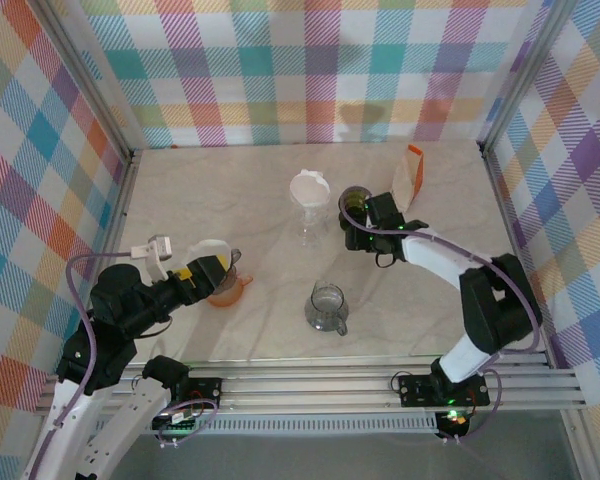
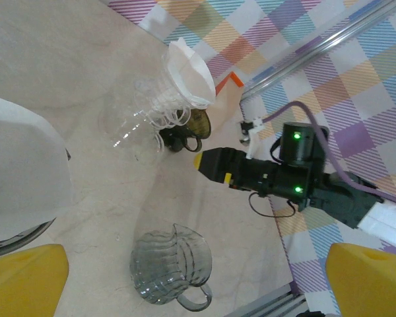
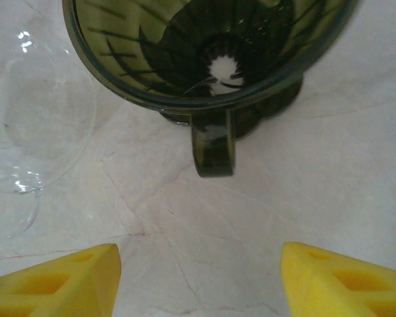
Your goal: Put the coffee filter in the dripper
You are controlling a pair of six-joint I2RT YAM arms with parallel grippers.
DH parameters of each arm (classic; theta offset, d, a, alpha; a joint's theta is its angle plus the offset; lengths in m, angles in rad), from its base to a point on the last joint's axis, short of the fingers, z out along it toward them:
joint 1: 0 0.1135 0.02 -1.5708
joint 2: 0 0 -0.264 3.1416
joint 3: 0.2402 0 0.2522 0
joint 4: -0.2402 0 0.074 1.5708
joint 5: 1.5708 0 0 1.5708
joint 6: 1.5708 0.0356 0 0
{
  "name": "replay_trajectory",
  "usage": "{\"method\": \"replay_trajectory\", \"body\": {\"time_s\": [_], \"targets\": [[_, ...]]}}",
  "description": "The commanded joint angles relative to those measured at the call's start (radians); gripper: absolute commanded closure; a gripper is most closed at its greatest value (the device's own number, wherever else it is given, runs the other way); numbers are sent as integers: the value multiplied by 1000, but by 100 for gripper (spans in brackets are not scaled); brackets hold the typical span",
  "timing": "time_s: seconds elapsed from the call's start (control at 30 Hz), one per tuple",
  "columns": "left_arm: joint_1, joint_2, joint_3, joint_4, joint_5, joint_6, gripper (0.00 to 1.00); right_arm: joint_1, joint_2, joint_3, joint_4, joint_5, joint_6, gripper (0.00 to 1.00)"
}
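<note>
On the marble table [image 1: 180, 190] a white coffee filter [image 1: 310, 187] sits in the mouth of a clear dripper [image 1: 310, 222] near the middle. Just to its right stands a dark green dripper [image 1: 352, 202], with nothing inside its ribbed cone in the right wrist view. The right gripper [image 3: 201, 281] faces this green dripper's handle [image 3: 214, 148] from close by. Its yellow fingers [image 3: 59, 281] are spread apart with only bare table between them, and they grasp nothing. The left gripper [image 1: 210, 268] is at the near left, its jaws at full spread and likewise holding nothing. A second white filter [image 2: 20, 172] lies just beside one of its fingers, in a smoky grey dripper [image 1: 226, 292]. A glass pitcher [image 1: 327, 307] stands toward the near edge between the two arms, and an orange-and-white carton [image 1: 410, 178] stands upright at the far right, behind the green dripper.
</note>
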Motion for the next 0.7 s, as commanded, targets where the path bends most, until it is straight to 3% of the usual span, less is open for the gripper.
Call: {"method": "replay_trajectory", "body": {"time_s": [0.0,0.37,0.67], "targets": [[-6,7,-10,19,18,-4,0,-3,39,35,93,16,-55,38],[-7,26,-23,35,25,-1,0,-6,132,74,176,73,-107,49],[-6,25,-23,29,23,1,0,-6,146,73,196,125,-139,76]]}}
